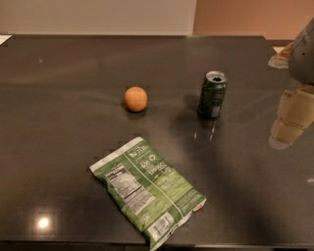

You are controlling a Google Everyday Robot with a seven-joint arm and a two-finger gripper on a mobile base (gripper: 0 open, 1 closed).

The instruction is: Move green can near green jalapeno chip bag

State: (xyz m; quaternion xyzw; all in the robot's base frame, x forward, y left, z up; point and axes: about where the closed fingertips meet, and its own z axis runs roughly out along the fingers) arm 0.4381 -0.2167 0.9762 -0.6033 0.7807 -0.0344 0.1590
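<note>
The green can (212, 94) stands upright on the dark table (59, 98), right of centre, with its silver top rim showing. The green jalapeno chip bag (147, 188) lies flat near the table's front edge, label side up, well to the lower left of the can. My gripper (290, 120) hangs at the right edge of the view, to the right of the can and apart from it, holding nothing that I can see.
An orange ball-like fruit (136, 98) sits left of the can, behind the bag. The table's front edge runs just below the bag. A pale wall (98, 14) stands behind the table's far edge.
</note>
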